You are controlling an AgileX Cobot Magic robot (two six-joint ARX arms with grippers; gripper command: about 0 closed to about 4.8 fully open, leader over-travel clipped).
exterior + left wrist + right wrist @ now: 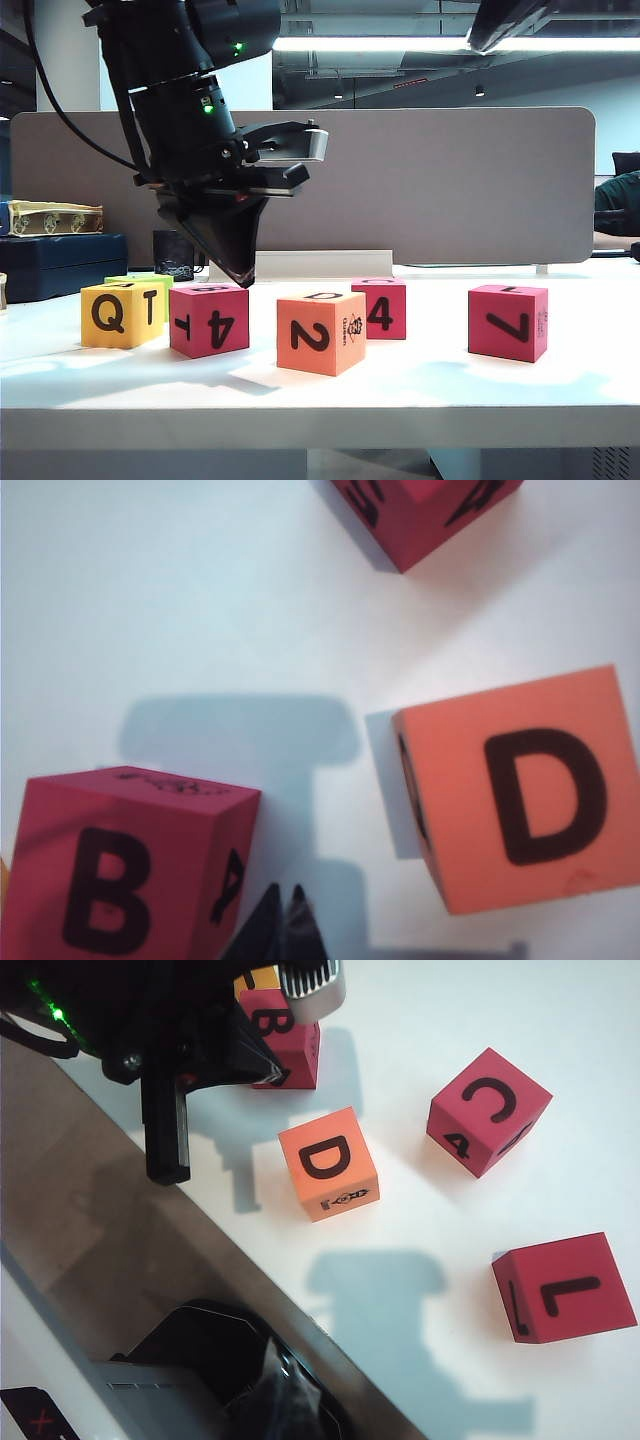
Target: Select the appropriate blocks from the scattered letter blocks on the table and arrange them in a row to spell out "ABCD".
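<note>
The left gripper (243, 272), jaws shut, hangs just above the pink-red B block (209, 318), its tips at the block's edge nearest the D block; the yellow block (122, 314) stands close beside the B block on one side, with the lime-green block (150, 280) behind it; an open strip of white table (420, 385) separates the B block from the orange D block (321, 332); the C block (379, 307) sits beyond, the L block (508, 321) farthest off; the right gripper (285, 1400) waits well clear of the B block.

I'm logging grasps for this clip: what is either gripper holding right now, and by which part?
Nothing. The left gripper hangs shut and empty beside the pink-red B block; the right gripper shows nothing held.
</note>
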